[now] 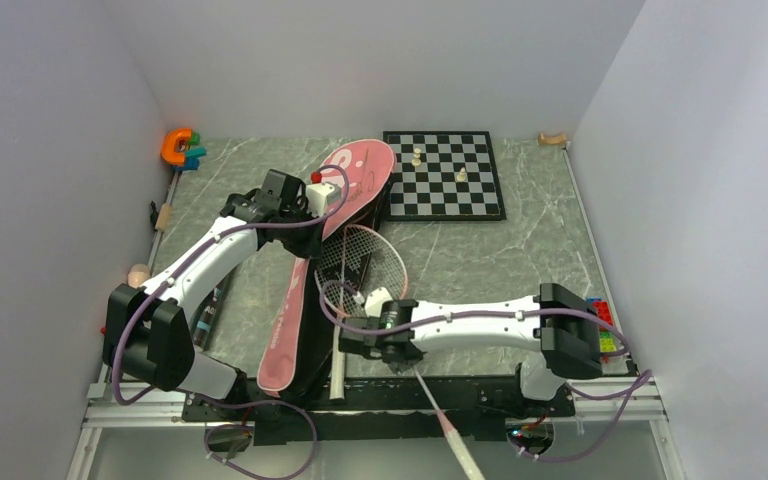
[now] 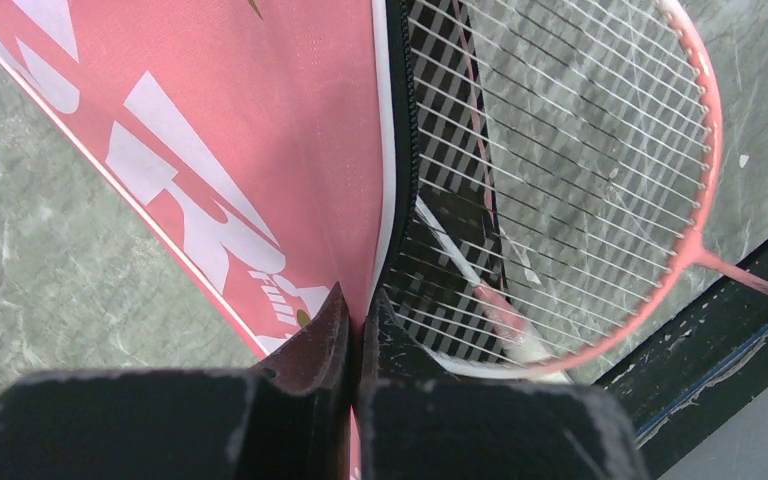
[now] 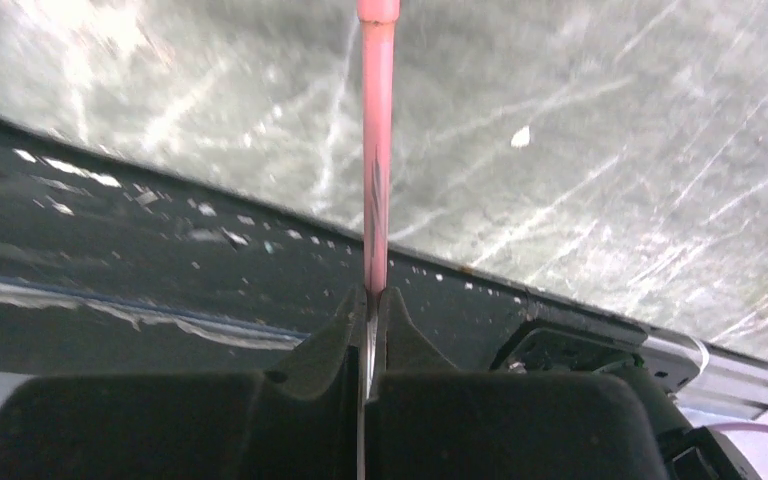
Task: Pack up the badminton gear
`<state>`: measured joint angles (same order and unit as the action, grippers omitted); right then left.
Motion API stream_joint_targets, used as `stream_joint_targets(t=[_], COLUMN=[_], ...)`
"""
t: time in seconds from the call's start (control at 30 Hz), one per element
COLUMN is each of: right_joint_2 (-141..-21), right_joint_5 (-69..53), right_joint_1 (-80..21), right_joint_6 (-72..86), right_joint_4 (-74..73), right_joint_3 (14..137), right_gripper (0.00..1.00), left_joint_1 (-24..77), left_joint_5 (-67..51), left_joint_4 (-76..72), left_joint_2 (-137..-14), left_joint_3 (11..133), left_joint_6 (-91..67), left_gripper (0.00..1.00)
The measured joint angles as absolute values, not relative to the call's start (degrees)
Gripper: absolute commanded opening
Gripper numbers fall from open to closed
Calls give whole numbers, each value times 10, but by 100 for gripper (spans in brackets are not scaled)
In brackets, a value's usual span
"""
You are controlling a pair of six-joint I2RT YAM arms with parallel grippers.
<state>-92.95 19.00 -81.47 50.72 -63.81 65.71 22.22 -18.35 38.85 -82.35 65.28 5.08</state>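
Note:
The long pink bag (image 1: 295, 320) lies lengthwise left of centre. My left gripper (image 1: 328, 200) is shut on its opening edge, with pink fabric (image 2: 260, 130) pinched between the fingers (image 2: 357, 315). A pink-framed racket head (image 1: 370, 258) lies at the bag's mouth, partly over the black inside (image 2: 440, 210). My right gripper (image 1: 400, 358) is shut on a racket's thin pink shaft (image 3: 377, 150). Its white handle (image 1: 457, 440) sticks out past the near table edge. A second white handle (image 1: 338, 370) lies beside the bag. I cannot make out the shuttlecocks or the black tube.
The chessboard (image 1: 445, 180) with pale pieces lies at the back, touching the bag's far end. The orange C-shaped toy (image 1: 175, 147) sits in the back left corner. Coloured bricks (image 1: 605, 325) lie at the right edge behind my right arm. White walls enclose the table.

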Motion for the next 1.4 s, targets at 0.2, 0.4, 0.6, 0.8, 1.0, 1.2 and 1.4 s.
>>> stream_joint_targets(t=[0.2, 0.4, 0.6, 0.8, 1.0, 1.2, 1.4], right_joint_2=[-974, -1006, -1002, -963, -960, -961, -973], right_joint_5=[195, 196, 176, 132, 118, 103, 105], right_joint_1=[-749, -686, -632, -583, -557, -521, -480], right_joint_6=[467, 435, 413, 404, 416, 452, 477], right_joint_4=[-628, -578, -482, -321, -199, -83, -58], right_joint_3=[742, 782, 773, 711, 700, 675, 662], right_gripper=[0, 0, 0, 0, 0, 0, 23], left_joint_1=[222, 222, 222, 222, 222, 222, 222], left_joint_5=[-187, -194, -201, -207, -212, -218, -218], left_joint_4=[389, 389, 388, 388, 389, 390, 390], left_joint_2=[-823, -823, -823, -823, -823, -823, -823], left_joint_3=[653, 653, 653, 653, 652, 652, 652], left_joint_6=[51, 51, 50, 49, 48, 48, 48], left_gripper=[0, 0, 0, 0, 0, 0, 0])
